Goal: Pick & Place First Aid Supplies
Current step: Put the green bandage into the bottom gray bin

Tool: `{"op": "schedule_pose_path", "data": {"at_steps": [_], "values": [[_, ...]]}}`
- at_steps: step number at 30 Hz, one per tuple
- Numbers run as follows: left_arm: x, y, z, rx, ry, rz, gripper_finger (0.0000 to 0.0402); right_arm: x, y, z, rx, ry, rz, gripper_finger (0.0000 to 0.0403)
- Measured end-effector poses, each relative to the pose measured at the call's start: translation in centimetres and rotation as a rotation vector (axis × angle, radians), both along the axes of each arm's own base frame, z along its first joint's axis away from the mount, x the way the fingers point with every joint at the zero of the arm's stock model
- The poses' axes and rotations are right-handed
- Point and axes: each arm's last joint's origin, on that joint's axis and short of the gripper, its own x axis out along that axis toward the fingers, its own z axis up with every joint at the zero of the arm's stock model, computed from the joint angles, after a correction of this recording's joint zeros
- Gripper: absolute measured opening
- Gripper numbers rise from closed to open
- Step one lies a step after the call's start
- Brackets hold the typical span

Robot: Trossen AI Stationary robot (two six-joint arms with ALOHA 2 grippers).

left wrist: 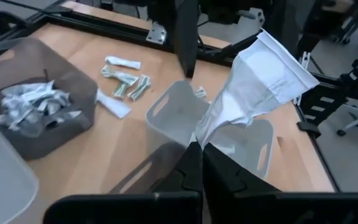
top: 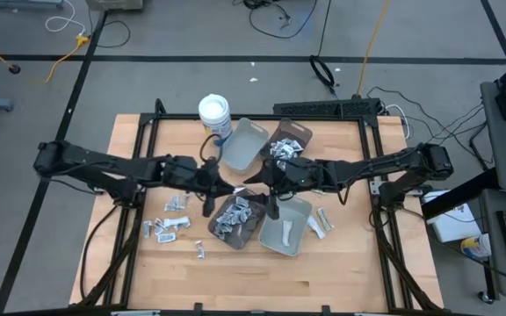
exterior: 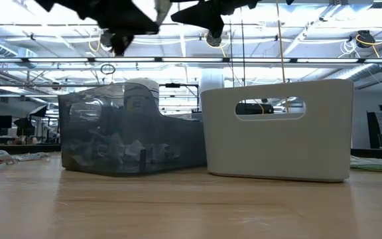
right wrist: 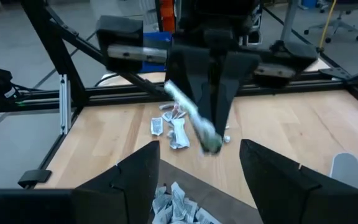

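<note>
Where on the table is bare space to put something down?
Free: the wide wood strip along the table front edge, below the scattered packets and the pale grey tray. Crowded: the centre, where four trays and both arms meet, and around the white tub.

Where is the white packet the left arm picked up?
In the left wrist view the white packet hangs pinched in the shut left end effector, held in the air in front of the light grey tray near the table's middle.

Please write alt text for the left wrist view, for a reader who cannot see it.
The left tool, shut, holds a crumpled white packet in front of a light grey tray. A dark tray of small packets stands nearby, with loose packets on the wooden table.
</note>
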Motion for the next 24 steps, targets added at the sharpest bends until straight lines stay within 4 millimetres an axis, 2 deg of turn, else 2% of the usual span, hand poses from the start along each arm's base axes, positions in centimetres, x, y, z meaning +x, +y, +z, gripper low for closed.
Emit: {"op": "schedule_pose_path", "data": {"at_steps": [5, 7, 10, 13, 15, 20, 24], "values": [[2.1, 0.2, 0.6, -0.004, -0.019, -0.037, 0.0, 0.0, 0.0, 0.0, -0.008, -0.001, 0.005, 0.0212], [2.5, 0.2, 0.7, -0.005, -0.014, -0.041, 0.0, 0.0, 0.0, 0.0, -0.007, -0.001, 0.005, 0.0198], [2.6, 0.2, 0.7, -0.008, -0.018, -0.045, 0.0, 0.0, 0.1, 0.0, 0.0, 0.0, 0.006, 0.0143], [2.6, 0.1, 0.8, -0.017, -0.025, -0.059, 0.0003, 0.0, 0.5, 0.0, -0.005, -0.001, 0.032, 0.0045], [2.7, 0.0, 0.8, -0.044, -0.025, -0.064, 0.0011, -0.1, 0.6, 0.0, 0.01, 0.001, 0.075, 0.0015], [2.5, 0.1, 0.3, -0.156, 0.038, -0.03, 0.0053, -0.5, 0.5, -0.1, 0.044, 0.181, 0.127, 0.0003], [2.1, 0.0, -0.4, -0.225, 0.138, -0.02, 0.0091, -1.6, 0.6, 1.5, -0.042, 0.345, 0.2, 0.0002]]}}
